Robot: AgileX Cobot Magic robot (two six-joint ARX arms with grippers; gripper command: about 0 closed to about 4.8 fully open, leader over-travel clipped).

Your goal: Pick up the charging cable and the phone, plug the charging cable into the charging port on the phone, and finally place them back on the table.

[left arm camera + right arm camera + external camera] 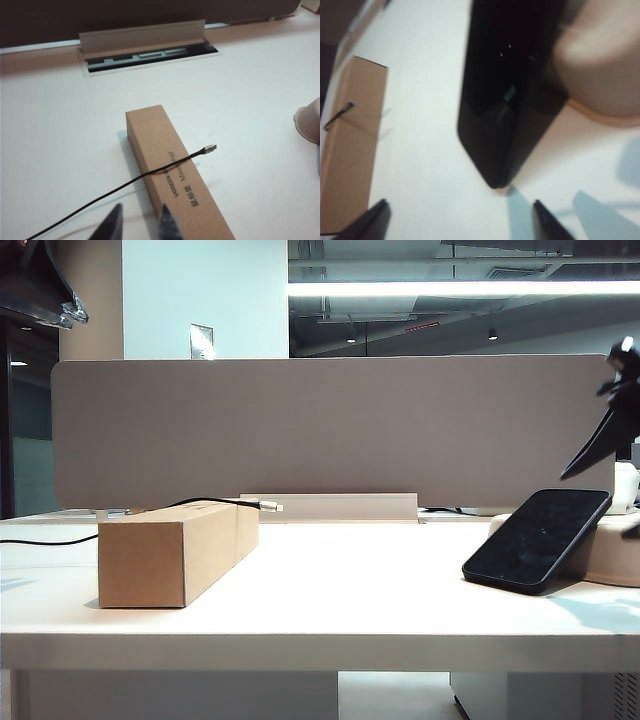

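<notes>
The white desk (330,590) carries a cardboard box (180,550) on the left and a beige tray (620,560) at the far right. The phone (537,540) leans tilted against that tray, one short edge on the desk, screen facing up and left. The charging cable (215,502) is draped across the top of the box, its silver plug tip (209,149) hanging free past the box's right side.

The step in hand looks like the approach to both pickups. The right pincer (460,220) hovers near the phone's raised end, spread wide, holding nothing; it should straddle the phone's long edges and keep clear of the short edge, where the charging port presumably lies but cannot be made out here. The left pincer (137,225) is above the near end of the box, its tips slightly apart and empty. Best to pinch the cord just behind the plug, where it overhangs, so the tip stays steerable.
</notes>
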